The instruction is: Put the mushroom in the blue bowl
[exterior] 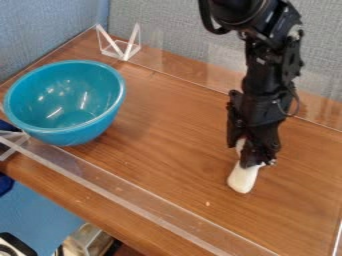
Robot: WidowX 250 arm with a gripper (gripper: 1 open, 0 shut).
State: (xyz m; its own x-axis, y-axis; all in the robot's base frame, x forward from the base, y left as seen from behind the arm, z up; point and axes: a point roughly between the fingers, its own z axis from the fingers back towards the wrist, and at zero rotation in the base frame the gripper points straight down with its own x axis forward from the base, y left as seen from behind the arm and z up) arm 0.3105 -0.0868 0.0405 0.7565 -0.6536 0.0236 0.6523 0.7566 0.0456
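The mushroom (242,179) stands at the right of the wooden table, its cream-white stem showing below my gripper (254,159). The black gripper points straight down and its fingers are shut on the mushroom's top, which hides the brown cap. The stem's base is at the table surface or barely above it; I cannot tell which. The blue bowl (40,118), large, turquoise and glossy inside, sits at the left of the table with nothing in it, well apart from the gripper.
Clear acrylic walls border the table, with a low rail (134,196) along the front edge. A small white wire stand (120,44) sits at the back left corner. Bare wood lies between the bowl and the mushroom.
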